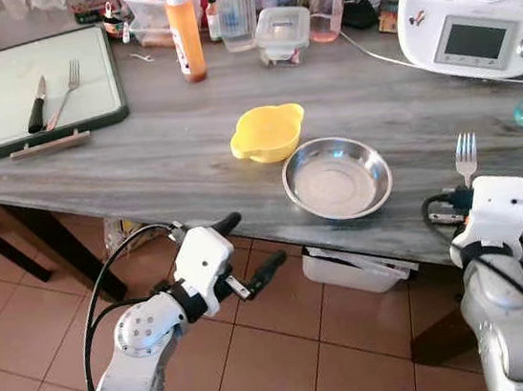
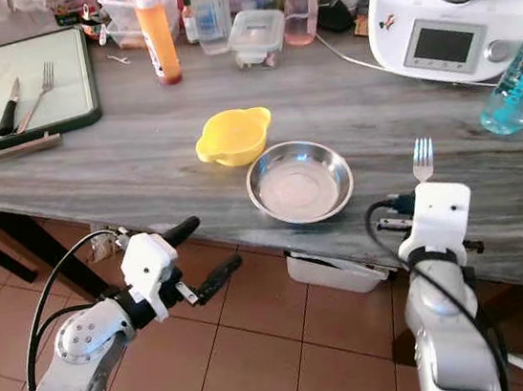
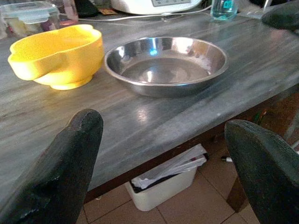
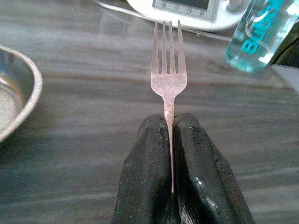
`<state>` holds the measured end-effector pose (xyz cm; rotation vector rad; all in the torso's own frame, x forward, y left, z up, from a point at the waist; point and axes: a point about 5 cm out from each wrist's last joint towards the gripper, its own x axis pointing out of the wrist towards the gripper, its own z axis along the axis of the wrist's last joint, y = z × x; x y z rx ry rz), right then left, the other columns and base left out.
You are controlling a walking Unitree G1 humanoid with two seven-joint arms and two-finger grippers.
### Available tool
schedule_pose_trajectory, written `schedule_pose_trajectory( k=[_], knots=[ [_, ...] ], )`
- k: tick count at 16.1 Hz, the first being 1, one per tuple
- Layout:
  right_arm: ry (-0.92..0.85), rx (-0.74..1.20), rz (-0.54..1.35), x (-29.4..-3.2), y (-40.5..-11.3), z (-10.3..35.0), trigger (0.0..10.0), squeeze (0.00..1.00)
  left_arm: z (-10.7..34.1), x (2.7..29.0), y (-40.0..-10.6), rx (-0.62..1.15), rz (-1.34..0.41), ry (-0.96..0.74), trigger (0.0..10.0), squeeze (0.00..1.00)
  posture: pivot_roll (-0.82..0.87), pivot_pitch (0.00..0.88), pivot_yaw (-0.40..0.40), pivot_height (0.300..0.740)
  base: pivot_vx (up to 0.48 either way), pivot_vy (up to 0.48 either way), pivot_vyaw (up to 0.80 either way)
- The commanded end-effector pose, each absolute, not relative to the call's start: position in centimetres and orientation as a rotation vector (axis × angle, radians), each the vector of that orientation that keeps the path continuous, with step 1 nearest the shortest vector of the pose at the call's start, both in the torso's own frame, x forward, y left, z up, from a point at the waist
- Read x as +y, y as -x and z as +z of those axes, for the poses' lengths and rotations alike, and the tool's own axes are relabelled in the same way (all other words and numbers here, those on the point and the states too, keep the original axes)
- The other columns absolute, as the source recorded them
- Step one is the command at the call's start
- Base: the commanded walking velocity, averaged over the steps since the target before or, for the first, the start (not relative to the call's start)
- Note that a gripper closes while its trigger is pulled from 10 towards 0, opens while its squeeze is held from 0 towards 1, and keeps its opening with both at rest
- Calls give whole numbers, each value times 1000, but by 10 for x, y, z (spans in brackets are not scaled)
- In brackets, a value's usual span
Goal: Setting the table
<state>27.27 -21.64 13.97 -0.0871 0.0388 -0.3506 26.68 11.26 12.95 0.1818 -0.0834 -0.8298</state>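
The right gripper [image 4: 170, 135] was clamped on a fork [image 4: 168, 79] just right of the steel bowl [image 1: 336, 178], tines pointing straight away toward the food processor [image 1: 477, 3]; left gripper [image 1: 245, 255] hung open in front of the bowl

Bright, even daylight; sharp focus.

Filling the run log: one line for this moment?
right gripper: shut on fork, right of steel bowl | left gripper: open, in front of table edge

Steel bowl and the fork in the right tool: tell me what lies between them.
Bare grey tabletop only. In the right eye view, nothing sits between the steel bowl and the fork that the right tool clamps.
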Motion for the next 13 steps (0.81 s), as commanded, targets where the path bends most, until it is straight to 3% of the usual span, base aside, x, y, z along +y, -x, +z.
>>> schedule_pose_trajectory(
  k=[1, 7, 13],
  knots=[
    [54, 57, -350, -219, -275, 135, 10000, 0, 130, 112, -263, -74, -852, -191, 10000, 0, 81, 209, -17, 740, 0, 0, 0],
    [-22, 63, -325, -208, -296, 129, 10000, 0, 139, 110, -263, -86, -906, -187, 10000, 0, 106, 214, -10, 740, 0, 0, 0],
    [-79, 78, -348, -215, -308, 124, 10000, 0, 152, 97, -260, -99, -1017, -136, 10000, 0, 103, 208, -10, 740, 0, 0, 0]
  ],
)
